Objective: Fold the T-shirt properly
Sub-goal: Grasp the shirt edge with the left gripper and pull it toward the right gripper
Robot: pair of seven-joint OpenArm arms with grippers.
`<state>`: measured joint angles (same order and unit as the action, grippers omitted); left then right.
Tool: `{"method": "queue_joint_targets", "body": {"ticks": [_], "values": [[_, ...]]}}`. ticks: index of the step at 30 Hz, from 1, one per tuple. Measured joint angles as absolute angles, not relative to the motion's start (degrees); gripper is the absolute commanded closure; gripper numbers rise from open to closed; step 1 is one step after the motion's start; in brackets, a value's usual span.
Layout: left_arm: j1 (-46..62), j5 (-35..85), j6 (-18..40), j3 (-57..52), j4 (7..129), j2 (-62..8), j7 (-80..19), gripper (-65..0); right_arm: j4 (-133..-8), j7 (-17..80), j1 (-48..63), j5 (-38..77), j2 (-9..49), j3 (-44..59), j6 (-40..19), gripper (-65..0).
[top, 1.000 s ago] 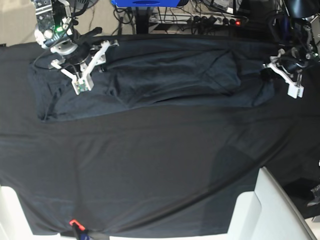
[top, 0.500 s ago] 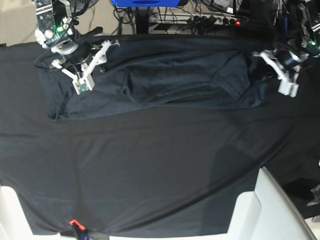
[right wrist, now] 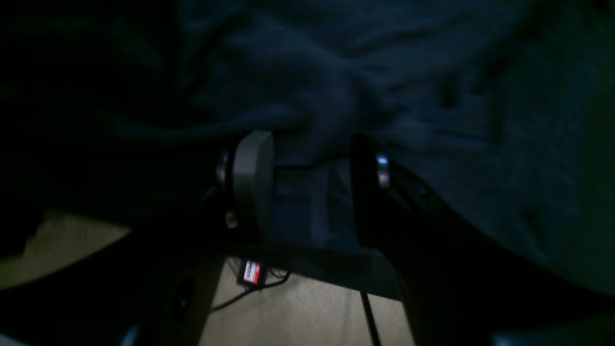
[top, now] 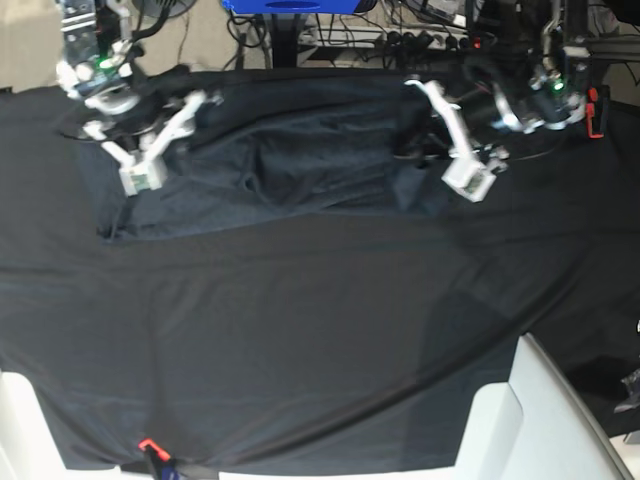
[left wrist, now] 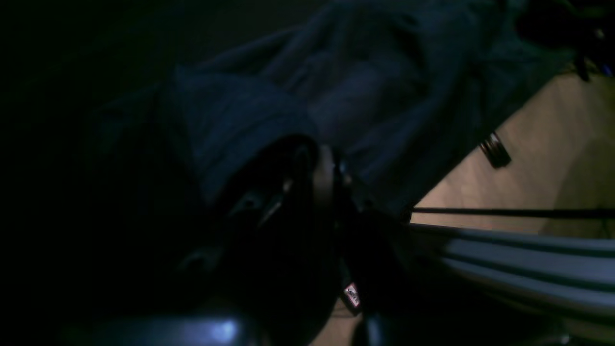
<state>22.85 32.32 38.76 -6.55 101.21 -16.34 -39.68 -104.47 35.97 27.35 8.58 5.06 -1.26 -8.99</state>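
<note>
The T-shirt lies crumpled along the far side of the black tablecloth. Its right part is drawn in toward the middle and doubled over. My left gripper hovers above that doubled edge. In the left wrist view the left gripper is shut, with a fold of the T-shirt pinched between its fingers. My right gripper is at the shirt's left end. In the right wrist view the right gripper is part open over the T-shirt, its pads standing apart with nothing gripped between them.
White chair-like pieces stand at the front right and the front left. A power strip and cables run behind the table's back edge. A small red clip sits at the front edge of the cloth.
My left arm has swept from the far right toward the middle, dragging the shirt's right side with it. My right gripper has shifted slightly left, and the shirt's left edge has drawn in.
</note>
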Motion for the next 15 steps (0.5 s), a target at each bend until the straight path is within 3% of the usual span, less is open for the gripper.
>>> {"method": "queue_joint_targets", "body": {"ticks": [9,15], "values": [[17.9,32.5,32.9,2.4,99.3,-14.9,-39.6,0.0,-104.4,35.9,27.4,8.6,4.6,3.9,-9.1,-25.1],[15.2,32.5,33.0,5.3,95.9,-13.1,-39.7,0.0,-104.4,35.9,27.5,8.6,4.5,3.9,-9.4,-25.1]]}}
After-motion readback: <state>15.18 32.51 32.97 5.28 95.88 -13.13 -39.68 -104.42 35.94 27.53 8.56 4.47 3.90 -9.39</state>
